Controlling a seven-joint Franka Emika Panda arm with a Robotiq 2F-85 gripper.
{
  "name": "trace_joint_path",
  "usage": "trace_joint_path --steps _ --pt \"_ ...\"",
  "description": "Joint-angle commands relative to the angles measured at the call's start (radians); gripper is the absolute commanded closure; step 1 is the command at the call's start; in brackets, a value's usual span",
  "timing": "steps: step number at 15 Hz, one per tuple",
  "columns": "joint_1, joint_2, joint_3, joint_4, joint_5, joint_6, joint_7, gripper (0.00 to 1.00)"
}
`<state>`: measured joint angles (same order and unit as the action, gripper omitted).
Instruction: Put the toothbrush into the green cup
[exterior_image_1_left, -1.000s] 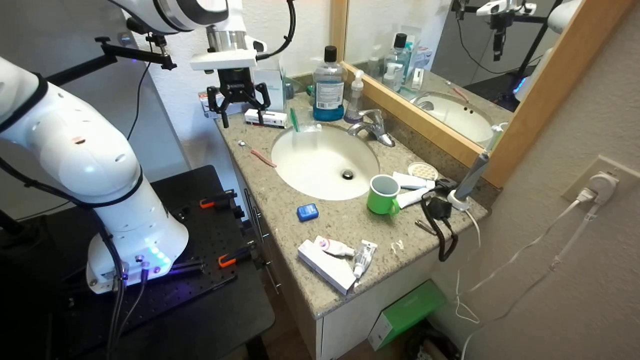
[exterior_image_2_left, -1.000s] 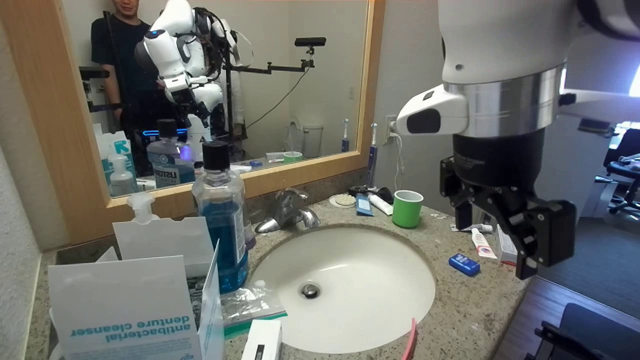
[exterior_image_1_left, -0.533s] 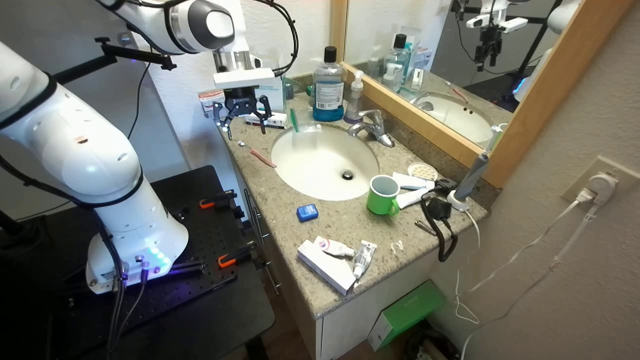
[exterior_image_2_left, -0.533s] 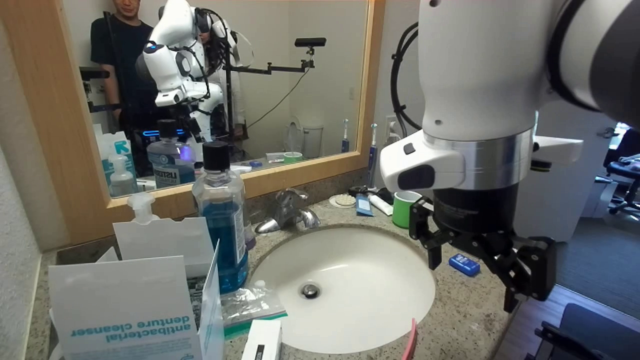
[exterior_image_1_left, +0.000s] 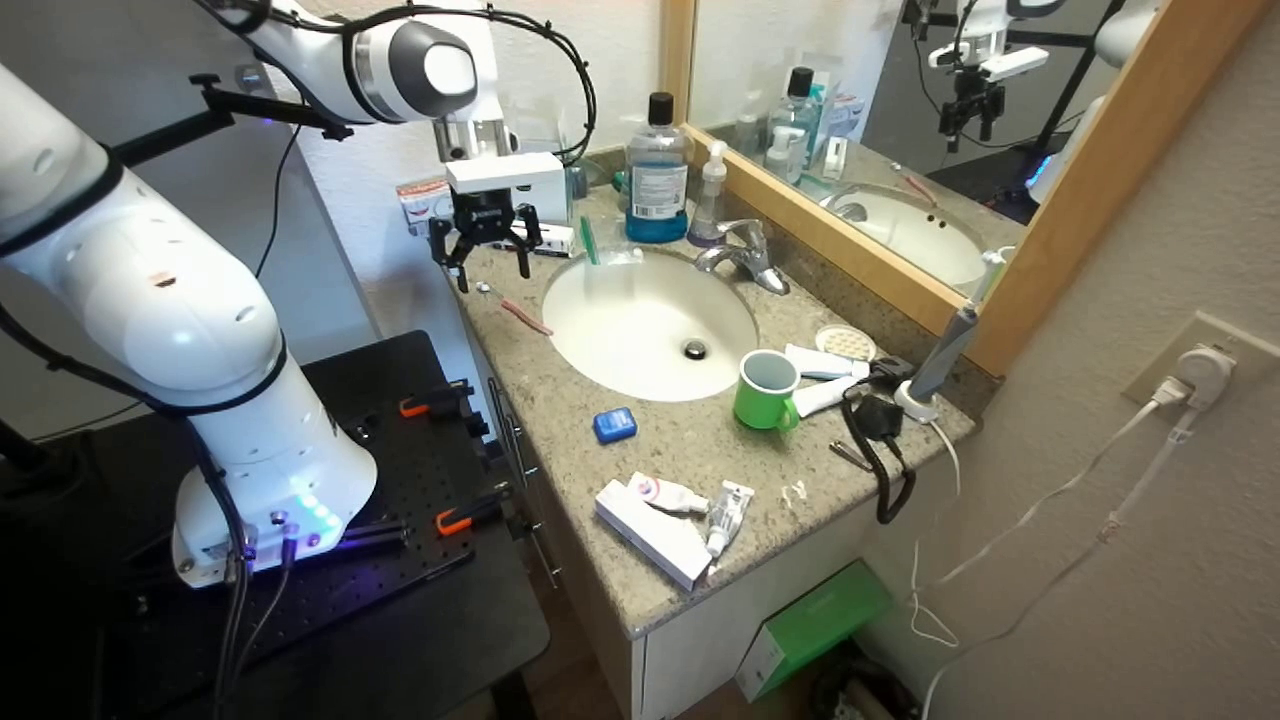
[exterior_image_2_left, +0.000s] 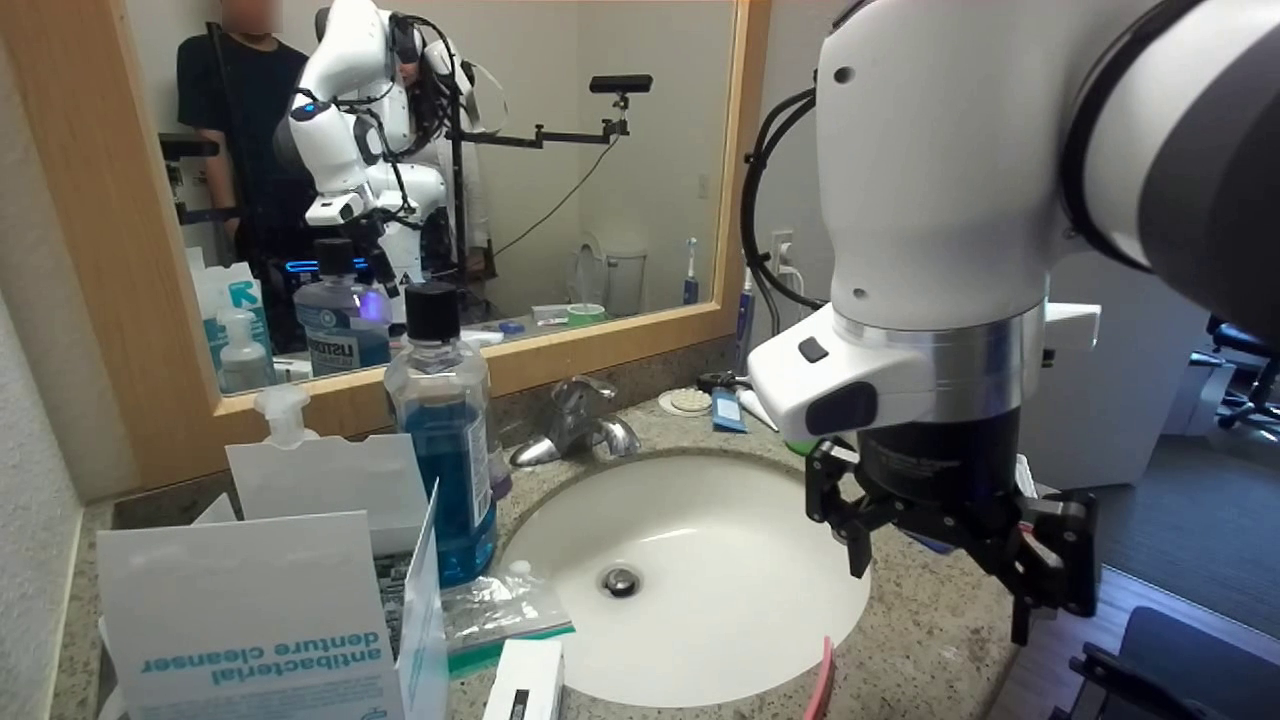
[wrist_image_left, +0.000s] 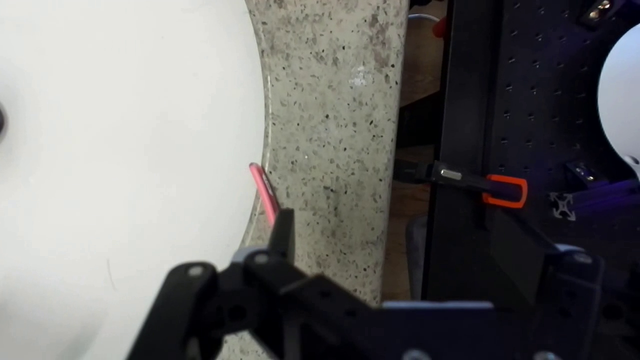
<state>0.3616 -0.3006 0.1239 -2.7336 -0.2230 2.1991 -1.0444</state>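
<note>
The pink toothbrush (exterior_image_1_left: 525, 317) lies on the counter's left edge, its handle end reaching the sink rim. In an exterior view only its pink handle (exterior_image_2_left: 820, 682) shows at the bottom; in the wrist view the handle (wrist_image_left: 264, 190) is partly hidden behind a finger. The green cup (exterior_image_1_left: 765, 402) stands upright beyond the sink. In an exterior view only a sliver of the cup (exterior_image_2_left: 800, 447) shows behind the arm; it is out of the wrist view. My gripper (exterior_image_1_left: 494, 279) is open and empty above the counter near the brush head; it also shows open in an exterior view (exterior_image_2_left: 939, 606).
The sink (exterior_image_1_left: 600, 366) lies beside the toothbrush. A mouthwash bottle (exterior_image_1_left: 657, 180), a soap pump (exterior_image_1_left: 711, 190), a faucet (exterior_image_1_left: 750, 255) and a white box (exterior_image_2_left: 250, 610) stand around the back. A blue floss box (exterior_image_1_left: 614, 425) and toothpaste tubes lie near the cup.
My gripper has moved down toward the counter, staying open, and shifted toward the sink. The arm now covers most of the cup in an exterior view. Toothbrush and cup have not moved.
</note>
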Motion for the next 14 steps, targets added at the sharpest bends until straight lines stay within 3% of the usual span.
trace_joint_path --steps 1,5,14 --pt "-0.02 0.002 0.013 0.002 0.004 0.0 -0.017 0.0" --pt "-0.011 0.025 0.018 0.001 -0.009 0.046 -0.072 0.0" --pt "-0.001 0.145 0.033 0.026 0.095 0.144 -0.335 0.0"
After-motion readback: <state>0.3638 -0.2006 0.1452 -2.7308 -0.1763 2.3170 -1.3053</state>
